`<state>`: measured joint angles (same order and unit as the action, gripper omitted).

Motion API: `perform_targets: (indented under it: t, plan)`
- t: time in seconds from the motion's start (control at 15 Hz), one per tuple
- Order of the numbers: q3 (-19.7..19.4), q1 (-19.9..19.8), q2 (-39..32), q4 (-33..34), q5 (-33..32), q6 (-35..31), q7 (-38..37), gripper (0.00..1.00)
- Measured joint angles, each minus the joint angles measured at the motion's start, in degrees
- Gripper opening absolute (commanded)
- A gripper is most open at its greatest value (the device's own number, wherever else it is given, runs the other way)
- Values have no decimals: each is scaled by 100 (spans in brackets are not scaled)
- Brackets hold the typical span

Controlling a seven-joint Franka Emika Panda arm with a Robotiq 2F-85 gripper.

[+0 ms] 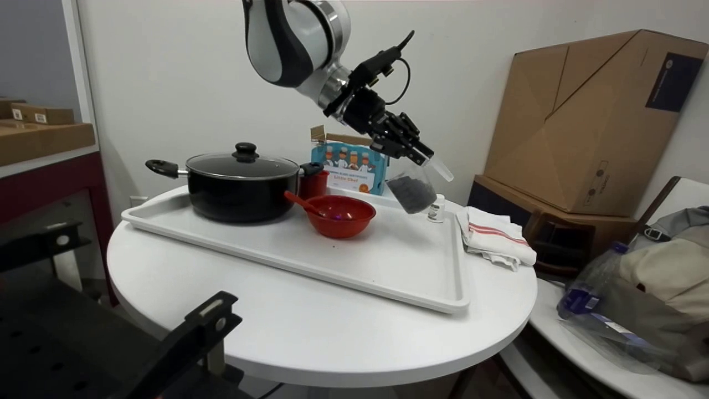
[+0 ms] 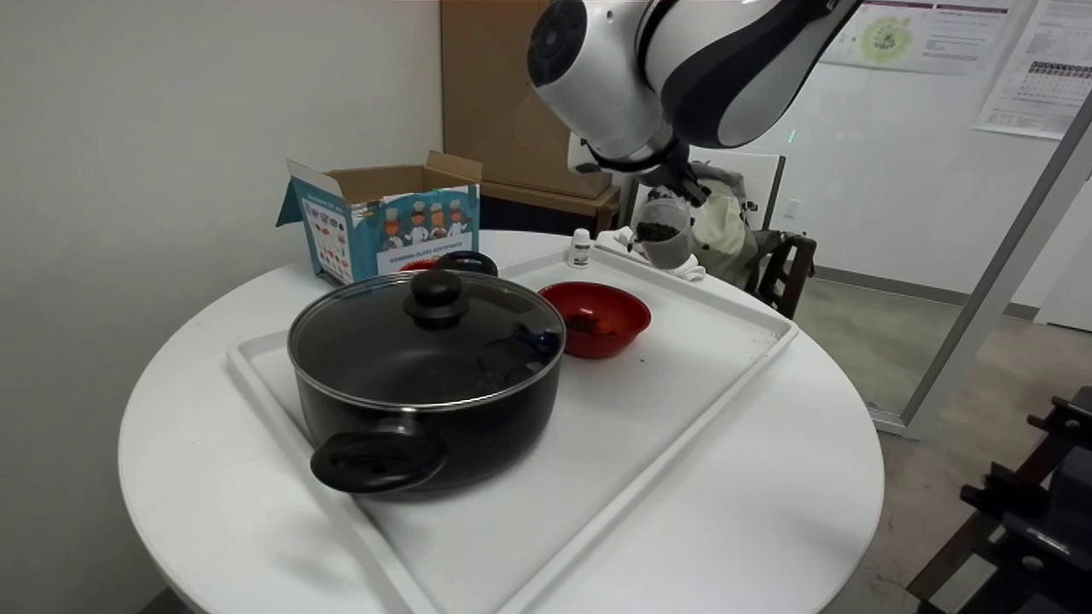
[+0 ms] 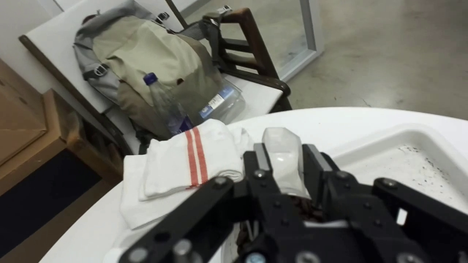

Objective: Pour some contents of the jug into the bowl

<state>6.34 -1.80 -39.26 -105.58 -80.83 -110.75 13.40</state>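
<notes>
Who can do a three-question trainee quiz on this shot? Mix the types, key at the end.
1. Multiple choice. What does the gripper hold?
A) the towel
B) the jug
C) the pot

2. True or false: the jug is upright.

3. Fill in the blank: the red spoon rests in the ____.

Key:
1. B
2. False; it is tilted.
3. bowl
</notes>
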Motion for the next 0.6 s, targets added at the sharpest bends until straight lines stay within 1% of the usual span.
perform_targets:
  t: [0.27,0.6]
  plan:
    - [-47,-401,169,186,1257,-427,506,9]
    - [-202,-901,200,439,2875,-745,995,10]
